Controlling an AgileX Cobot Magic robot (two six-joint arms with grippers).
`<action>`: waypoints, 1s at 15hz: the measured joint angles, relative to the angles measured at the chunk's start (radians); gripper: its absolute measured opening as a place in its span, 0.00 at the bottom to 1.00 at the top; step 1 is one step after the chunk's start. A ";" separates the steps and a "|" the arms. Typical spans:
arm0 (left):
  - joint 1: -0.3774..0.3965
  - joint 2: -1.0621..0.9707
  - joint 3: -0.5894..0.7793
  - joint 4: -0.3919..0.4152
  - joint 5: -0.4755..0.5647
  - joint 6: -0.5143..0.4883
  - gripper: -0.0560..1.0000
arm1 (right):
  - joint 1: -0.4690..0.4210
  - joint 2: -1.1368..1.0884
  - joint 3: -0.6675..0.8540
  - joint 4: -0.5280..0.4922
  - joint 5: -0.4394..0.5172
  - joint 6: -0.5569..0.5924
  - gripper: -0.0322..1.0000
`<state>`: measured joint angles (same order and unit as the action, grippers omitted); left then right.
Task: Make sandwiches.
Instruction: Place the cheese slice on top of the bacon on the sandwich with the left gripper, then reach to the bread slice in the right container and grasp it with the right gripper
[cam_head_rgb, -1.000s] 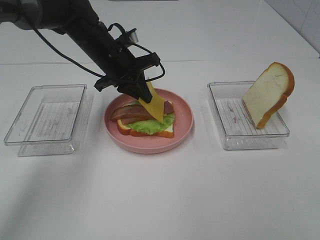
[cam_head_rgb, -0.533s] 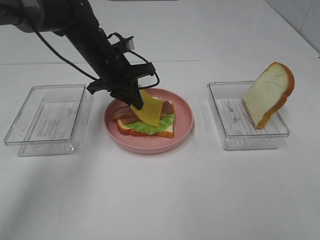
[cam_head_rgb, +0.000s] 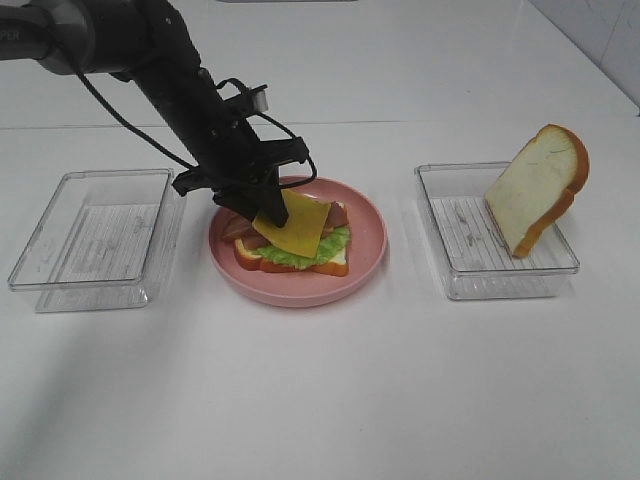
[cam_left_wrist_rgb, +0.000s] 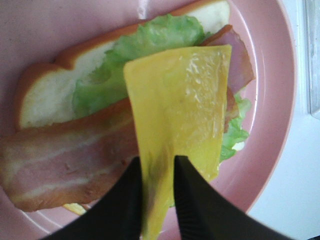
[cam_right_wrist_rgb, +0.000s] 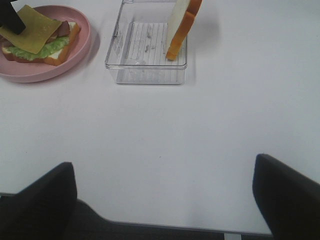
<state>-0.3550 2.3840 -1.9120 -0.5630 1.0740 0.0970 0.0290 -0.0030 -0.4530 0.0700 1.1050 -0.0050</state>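
pinching cheese square over stack on pink plate, left gripper; bread slice leaning in right tray.

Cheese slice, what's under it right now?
Bacon strips, lettuce and a bread slice on the pink plate. Whatever lies directly beneath the cheese is covered.
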 joint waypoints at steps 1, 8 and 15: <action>0.000 -0.003 0.000 0.000 0.005 0.000 0.48 | 0.000 0.000 0.000 0.000 0.000 0.000 0.92; 0.000 -0.123 -0.025 0.162 0.110 -0.065 0.85 | 0.000 0.000 0.000 0.000 0.000 0.000 0.92; 0.116 -0.330 -0.108 0.577 0.137 -0.109 0.85 | 0.000 0.000 0.000 0.000 0.000 0.000 0.92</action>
<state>-0.2390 2.0540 -2.0200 0.0140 1.2110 -0.0120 0.0290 -0.0030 -0.4530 0.0700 1.1050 -0.0050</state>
